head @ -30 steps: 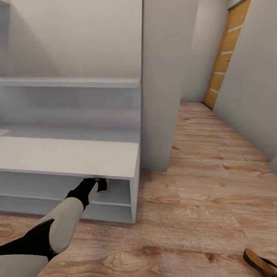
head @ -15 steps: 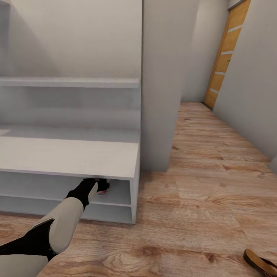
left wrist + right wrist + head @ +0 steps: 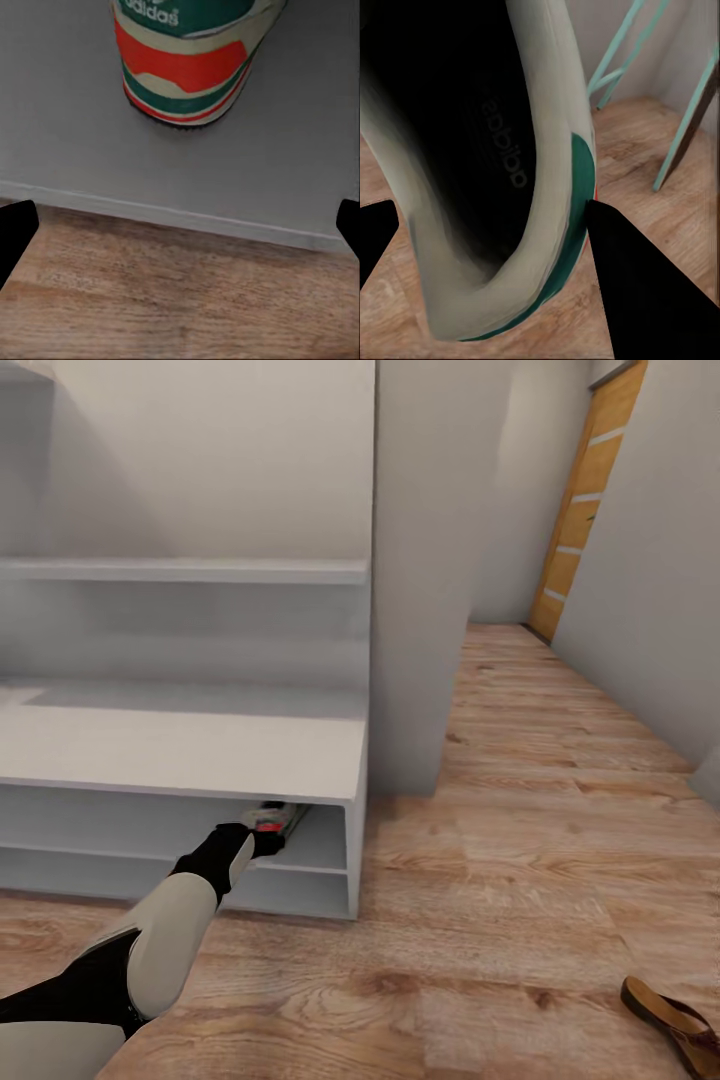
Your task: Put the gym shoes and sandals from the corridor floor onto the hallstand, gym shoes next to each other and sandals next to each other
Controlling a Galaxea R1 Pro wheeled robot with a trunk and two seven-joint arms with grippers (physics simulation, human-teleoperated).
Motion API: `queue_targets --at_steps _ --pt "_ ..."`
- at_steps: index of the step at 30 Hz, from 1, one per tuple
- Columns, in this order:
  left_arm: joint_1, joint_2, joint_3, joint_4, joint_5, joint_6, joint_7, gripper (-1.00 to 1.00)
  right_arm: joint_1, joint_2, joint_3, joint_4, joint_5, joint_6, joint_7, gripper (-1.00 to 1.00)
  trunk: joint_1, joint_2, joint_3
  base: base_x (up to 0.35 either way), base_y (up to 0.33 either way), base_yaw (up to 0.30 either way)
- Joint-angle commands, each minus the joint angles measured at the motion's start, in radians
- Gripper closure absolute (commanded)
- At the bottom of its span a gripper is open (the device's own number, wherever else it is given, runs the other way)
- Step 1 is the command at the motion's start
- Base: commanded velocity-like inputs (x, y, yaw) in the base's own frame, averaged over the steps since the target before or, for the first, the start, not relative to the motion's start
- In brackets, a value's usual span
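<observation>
**Mia:** When you look at the left hand [image 3: 184,225], what is it doing?

**Sam:** Its two fingers [image 3: 16,229] are spread wide and hold nothing. They sit just off the heel of the first gym shoe [image 3: 184,64]. I think it has let go, because the shoe rests flat on the shelf by itself.

**Mia:** Where is that shoe?

**Sam:** In the head view the left hand [image 3: 263,843] reaches into the upper open shelf of the hallstand [image 3: 180,755]. The first gym shoe [image 3: 278,819] sits at about 1 o'clock from the hand, near the right end. It is on the rack, not on the corridor floor [image 3: 520,880].

**Mia:** Which way does it point?

**Sam:** The heel faces out to the hand. So its long side runs front to back, and the toe must point in at the wall. The toe is hidden.

**Mia:** And the other hand?

**Sam:** The right hand [image 3: 487,225] is closed on the second gym shoe [image 3: 544,172]. One finger [image 3: 645,285] presses on the outside of the heel rim. The shoe's mouth faces the camera. I cannot tell where its toe points. I guess it is kept ready to go beside the first one, so the pair ends up together.

**Mia:** Anything else?

**Sam:** Thin teal legs [image 3: 619,60] stand behind that shoe. In the head view one sandal [image 3: 675,1022] lies on the floor at 4 o'clock, well apart from the rack. An orange door [image 3: 590,490] is at 1 o'clock.
</observation>
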State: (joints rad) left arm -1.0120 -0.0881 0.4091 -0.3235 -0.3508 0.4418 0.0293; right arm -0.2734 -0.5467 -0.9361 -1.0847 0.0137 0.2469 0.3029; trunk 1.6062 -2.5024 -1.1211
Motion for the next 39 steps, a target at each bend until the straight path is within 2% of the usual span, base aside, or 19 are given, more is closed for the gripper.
queue_targets --at_steps 1,9,26,39 --pt "0.000 -0.001 0.005 -0.002 -0.002 0.005 0.001 -1.00 -0.001 0.000 -0.003 -0.001 0.000 0.006 0.007 1.00 -0.001 0.000 -0.001 -0.332 0.083 0.000" --pt "0.000 0.004 0.014 -0.003 0.000 0.006 0.002 -1.00 -0.001 0.000 -0.003 -0.001 0.000 0.006 0.007 1.00 -0.001 0.000 -0.001 -0.201 0.152 0.000" --pt "0.000 0.007 0.016 -0.003 0.001 0.005 0.001 -1.00 -0.001 0.000 -0.006 -0.004 -0.002 0.003 0.006 1.00 -0.001 0.000 -0.001 0.034 0.324 0.000" --pt "0.000 0.009 0.017 -0.005 0.001 0.004 0.000 -1.00 -0.001 0.002 -0.006 -0.006 -0.003 0.002 0.006 1.00 -0.001 0.000 -0.001 -0.223 0.265 0.000"
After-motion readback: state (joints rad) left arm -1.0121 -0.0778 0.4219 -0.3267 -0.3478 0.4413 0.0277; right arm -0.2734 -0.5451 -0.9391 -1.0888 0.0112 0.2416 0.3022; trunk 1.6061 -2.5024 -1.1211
